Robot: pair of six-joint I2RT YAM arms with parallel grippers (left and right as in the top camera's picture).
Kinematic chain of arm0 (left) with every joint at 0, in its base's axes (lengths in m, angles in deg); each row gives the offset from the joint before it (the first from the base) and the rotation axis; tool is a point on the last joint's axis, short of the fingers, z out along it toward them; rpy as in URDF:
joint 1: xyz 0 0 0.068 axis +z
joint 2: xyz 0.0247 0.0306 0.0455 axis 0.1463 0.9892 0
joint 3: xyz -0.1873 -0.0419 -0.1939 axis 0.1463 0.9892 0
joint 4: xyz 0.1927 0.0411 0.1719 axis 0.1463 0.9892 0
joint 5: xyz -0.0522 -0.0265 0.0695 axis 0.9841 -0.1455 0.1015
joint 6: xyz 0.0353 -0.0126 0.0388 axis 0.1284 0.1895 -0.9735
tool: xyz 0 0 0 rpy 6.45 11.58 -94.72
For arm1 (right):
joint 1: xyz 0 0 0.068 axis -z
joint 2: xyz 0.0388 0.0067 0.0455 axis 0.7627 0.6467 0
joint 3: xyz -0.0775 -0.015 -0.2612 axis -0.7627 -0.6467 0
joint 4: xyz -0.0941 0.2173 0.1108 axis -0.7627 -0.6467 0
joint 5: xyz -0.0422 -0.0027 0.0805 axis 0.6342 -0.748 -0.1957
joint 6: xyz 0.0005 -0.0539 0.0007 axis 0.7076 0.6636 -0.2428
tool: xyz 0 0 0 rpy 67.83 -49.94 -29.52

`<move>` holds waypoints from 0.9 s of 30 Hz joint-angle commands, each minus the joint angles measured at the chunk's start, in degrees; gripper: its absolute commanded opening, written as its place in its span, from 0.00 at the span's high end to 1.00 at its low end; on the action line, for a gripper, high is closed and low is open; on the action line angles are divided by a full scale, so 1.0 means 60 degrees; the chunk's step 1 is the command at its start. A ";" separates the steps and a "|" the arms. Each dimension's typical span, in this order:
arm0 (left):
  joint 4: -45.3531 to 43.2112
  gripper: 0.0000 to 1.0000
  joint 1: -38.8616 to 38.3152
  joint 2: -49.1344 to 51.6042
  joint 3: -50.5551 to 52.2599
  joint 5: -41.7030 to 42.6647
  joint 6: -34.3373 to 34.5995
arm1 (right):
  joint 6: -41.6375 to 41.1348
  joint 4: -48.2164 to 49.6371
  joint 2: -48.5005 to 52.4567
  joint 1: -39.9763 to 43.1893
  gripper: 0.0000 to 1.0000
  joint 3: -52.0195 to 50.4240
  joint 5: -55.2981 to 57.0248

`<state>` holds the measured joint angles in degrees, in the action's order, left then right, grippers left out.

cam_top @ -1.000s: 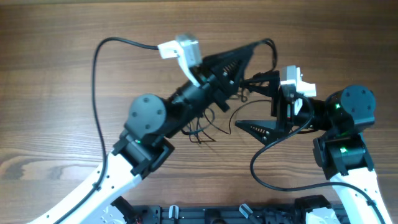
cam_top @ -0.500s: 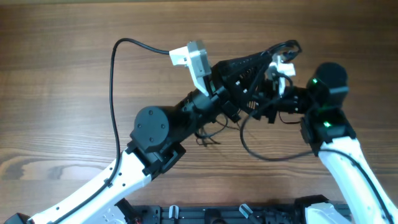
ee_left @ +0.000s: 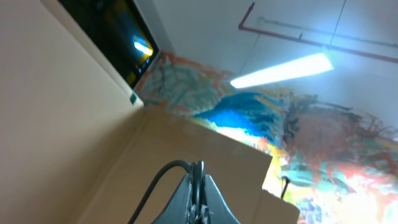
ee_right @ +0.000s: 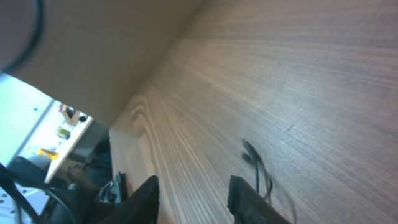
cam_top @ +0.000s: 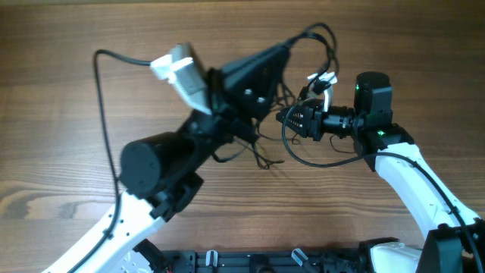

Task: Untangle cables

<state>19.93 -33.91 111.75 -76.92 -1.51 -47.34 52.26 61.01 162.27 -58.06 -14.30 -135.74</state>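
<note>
L gripper, swinging up & left vs a sec ago, is clamping a cable, while R gripper is partly open over the tangle on the table, so it's prob. loosening.

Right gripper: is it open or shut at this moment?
Open. In its wrist view the right gripper has its two fingers apart, with bare table showing between them; it holds nothing.
</note>
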 commanded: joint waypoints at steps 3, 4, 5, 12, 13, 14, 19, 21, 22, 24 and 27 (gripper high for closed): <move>0.0113 0.96 0.0226 -0.0321 -0.0124 0.0087 0.0091 | -0.0404 0.0324 0.0062 -0.0011 0.25 0.0044 -0.0277; 0.0127 0.96 0.0226 -0.0321 -0.0124 0.0087 0.0091 | -0.1264 0.0874 0.0062 -0.0011 0.18 0.0044 -0.0532; 0.0142 0.96 0.0226 -0.0321 -0.0124 0.0087 0.0091 | -0.1974 0.1410 0.0062 -0.0011 0.14 0.0044 -0.0743; 0.0138 0.96 0.0222 -0.0321 -0.0124 0.0087 0.0098 | -0.6488 0.6058 0.0062 -0.0015 0.00 0.0044 -0.1636; 0.0138 0.96 0.0215 -0.0321 -0.0124 0.0087 0.0098 | -0.6641 0.6393 0.0062 -0.0015 0.00 0.0044 -0.1774; 0.0142 0.96 0.0215 -0.0317 -0.0124 0.0087 0.0098 | -0.6838 0.6699 0.0062 -0.0018 0.00 0.0044 -0.1880; 0.0204 0.96 0.0087 -0.0182 -0.0124 0.0080 0.0131 | -0.6808 0.6688 0.0091 -0.0484 0.00 0.0044 -0.1898; 0.0153 0.96 -0.0131 -0.0091 -0.0124 0.0076 0.0127 | -0.6495 0.6688 0.0091 -0.0718 0.00 0.0044 -0.1891; 0.0066 0.96 -0.0229 -0.0040 -0.0124 0.0076 0.0127 | -0.6357 0.6670 0.0091 -0.0805 0.00 0.0044 -0.1894; -0.0259 0.96 -0.0408 0.0098 -0.0124 0.0080 0.0127 | -0.6335 0.6451 0.0091 -0.0984 0.00 0.0044 -0.1705; -0.0619 0.96 -0.0612 0.0200 -0.0124 0.0080 0.0127 | -0.6229 0.6014 0.0091 -0.1155 0.00 0.0040 -0.1541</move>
<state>17.85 -36.38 112.41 -76.92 -1.49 -47.32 13.66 98.37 162.27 -63.99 -14.21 -145.62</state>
